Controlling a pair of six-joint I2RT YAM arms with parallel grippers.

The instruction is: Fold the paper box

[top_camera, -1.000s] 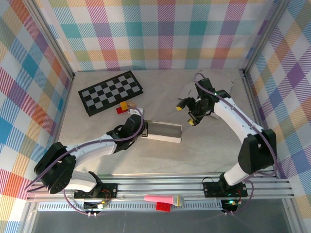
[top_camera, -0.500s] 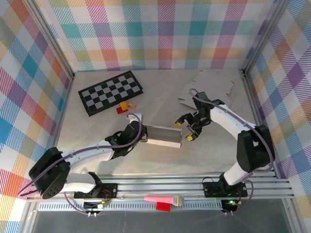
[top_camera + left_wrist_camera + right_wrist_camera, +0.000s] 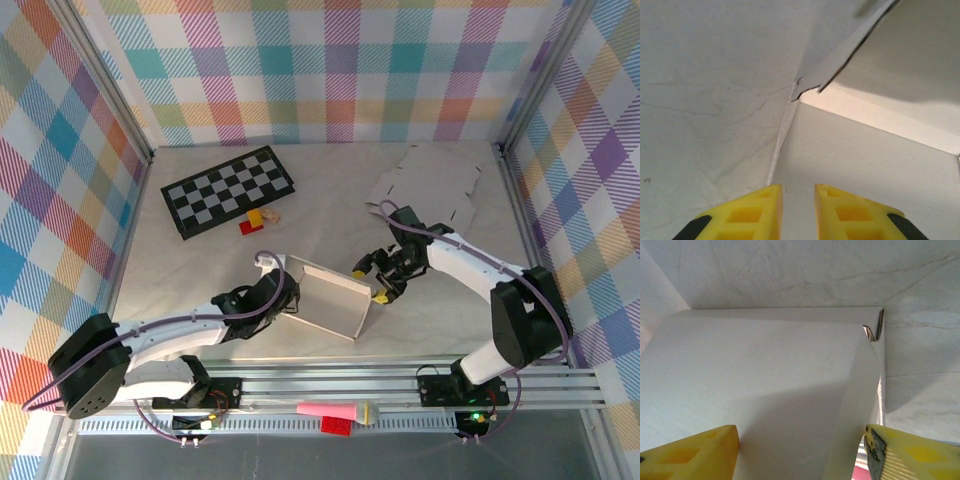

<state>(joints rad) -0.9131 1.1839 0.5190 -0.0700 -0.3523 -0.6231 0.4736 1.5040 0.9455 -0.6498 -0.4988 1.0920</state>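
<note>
The table (image 3: pixel 330 200) I work on is a pale slab with faint grey veins. At its far left a black-and-white checkered board (image 3: pixel 228 190) lies flat, turned at a slant to the table's edges. Just near of the board's right corner sit three small blocks close together: a red one (image 3: pixel 246 227), a yellow one (image 3: pixel 257 217) touching it, and a tan one (image 3: pixel 272 214) just to their right. At the far right a flat cardboard cutout (image 3: pixel 440 180) with notched edges lies on the surface. The white paper box (image 3: pixel 330 300) sits in the near middle, well apart from the board and the cutout, one broad panel facing up; I cannot tell how much of it rests on the top.
</note>
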